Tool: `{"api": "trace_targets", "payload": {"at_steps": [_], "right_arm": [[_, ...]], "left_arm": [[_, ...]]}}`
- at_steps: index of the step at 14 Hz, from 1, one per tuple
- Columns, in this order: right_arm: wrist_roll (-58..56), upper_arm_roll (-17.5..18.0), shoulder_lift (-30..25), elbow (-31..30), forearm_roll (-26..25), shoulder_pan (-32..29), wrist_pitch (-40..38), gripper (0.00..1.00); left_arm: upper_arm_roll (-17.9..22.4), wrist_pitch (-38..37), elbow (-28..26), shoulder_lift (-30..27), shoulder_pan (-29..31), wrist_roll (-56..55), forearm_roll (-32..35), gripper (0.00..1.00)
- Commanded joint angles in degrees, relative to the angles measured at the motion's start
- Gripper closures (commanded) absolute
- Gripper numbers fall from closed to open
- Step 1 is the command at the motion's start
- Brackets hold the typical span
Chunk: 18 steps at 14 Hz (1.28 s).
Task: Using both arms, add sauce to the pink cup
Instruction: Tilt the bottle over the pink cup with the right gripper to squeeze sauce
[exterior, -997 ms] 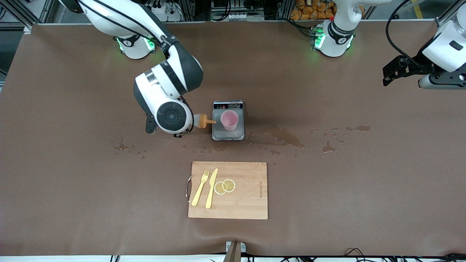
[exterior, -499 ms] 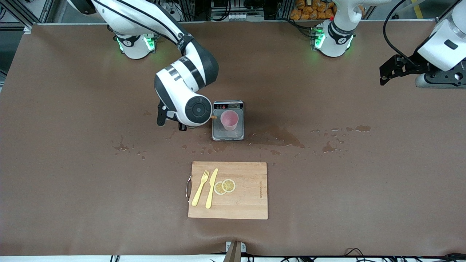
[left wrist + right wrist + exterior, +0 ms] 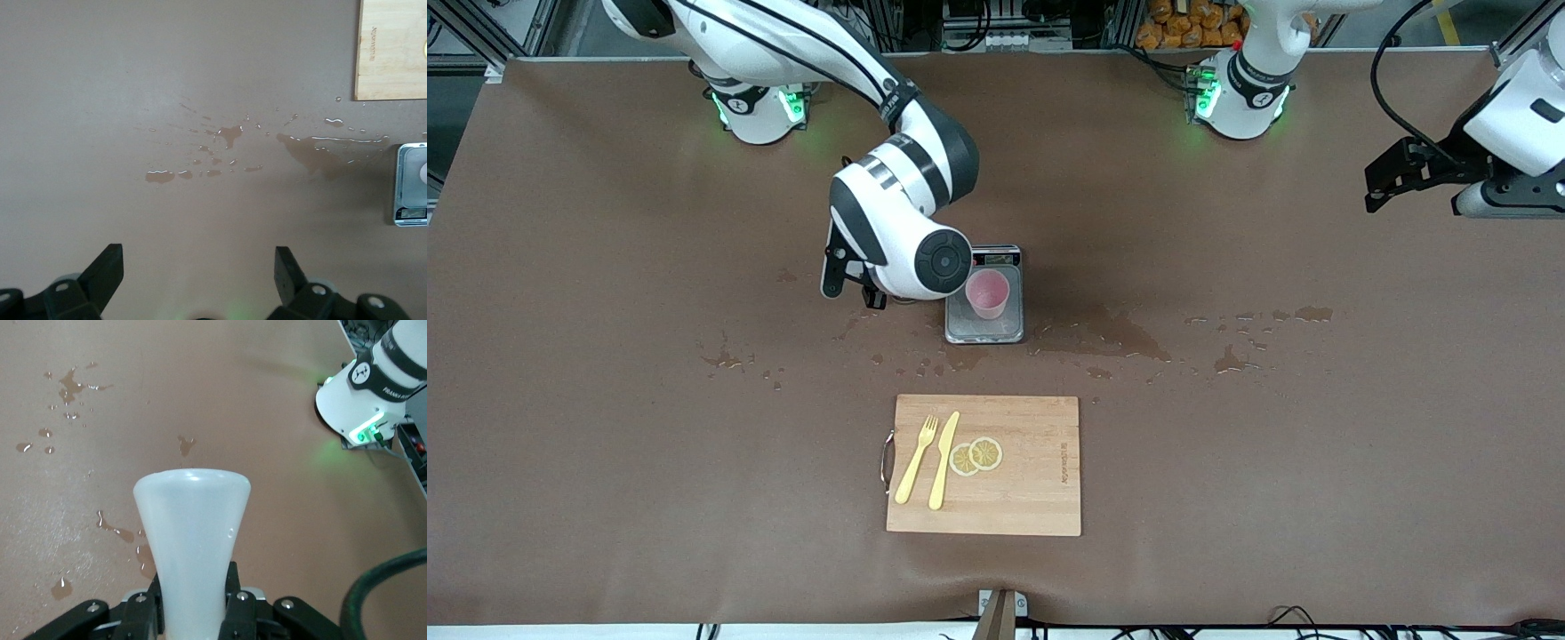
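The pink cup (image 3: 987,293) stands upright on a small kitchen scale (image 3: 984,331) near the table's middle. My right gripper (image 3: 193,587) is shut on the sauce bottle (image 3: 192,520), whose translucent white body sticks out between the fingers. In the front view the right arm's wrist (image 3: 911,258) hangs right beside the cup, toward the right arm's end, and hides the bottle and its nozzle. My left gripper (image 3: 1375,188) waits open and empty over the left arm's end of the table, its fingers (image 3: 107,267) spread wide above bare mat.
A wooden cutting board (image 3: 1023,498) lies nearer the front camera, carrying a yellow fork (image 3: 917,460), a yellow knife (image 3: 943,460) and lemon slices (image 3: 976,455). Wet spills (image 3: 1103,333) streak the brown mat beside the scale, and more lie toward both ends of the table.
The right arm has swung in toward the cup with the bottle. The orange nozzle showed beside the cup a second ago and is now hidden under the wrist. The left arm barely shifted.
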Motion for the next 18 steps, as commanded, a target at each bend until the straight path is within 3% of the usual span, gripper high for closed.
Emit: {"api": "trace_targets", "payload": {"at_steps": [1, 2, 3, 4, 12, 18], "right_arm": [[0.94, -0.49, 0.72, 0.72, -2.07, 1.29, -1.93, 0.81], [0.94, -0.49, 0.81, 0.72, -2.16, 1.29, -1.84, 0.85], [0.94, -0.49, 1.07, 0.72, -2.16, 1.12, -1.84, 0.97], [0.85, -0.49, 1.07, 1.16, -2.07, 0.77, -1.93, 1.0], [0.94, -0.49, 0.98, 4.59, 3.37, -2.31, 0.09, 1.0], [2.43, -0.41, 1.6, 4.41, 3.46, -1.43, 2.47, 1.0]], "left_arm": [[-0.21, 0.71, -0.79, -0.88, 0.8, -0.18, -1.65, 0.0], [-0.13, 0.8, -0.71, -0.88, 0.8, -0.18, -1.65, 0.0], [-0.13, 0.88, -0.7, -0.88, 0.88, 0.26, -1.47, 0.0], [-0.04, 0.89, -0.7, -0.88, 0.88, 0.52, -1.39, 0.0], [-0.56, 0.89, -0.7, -1.15, 0.71, 0.53, -0.95, 0.0], [-0.83, 0.89, -0.7, -1.14, 0.36, 0.0, -1.21, 0.0]]}}
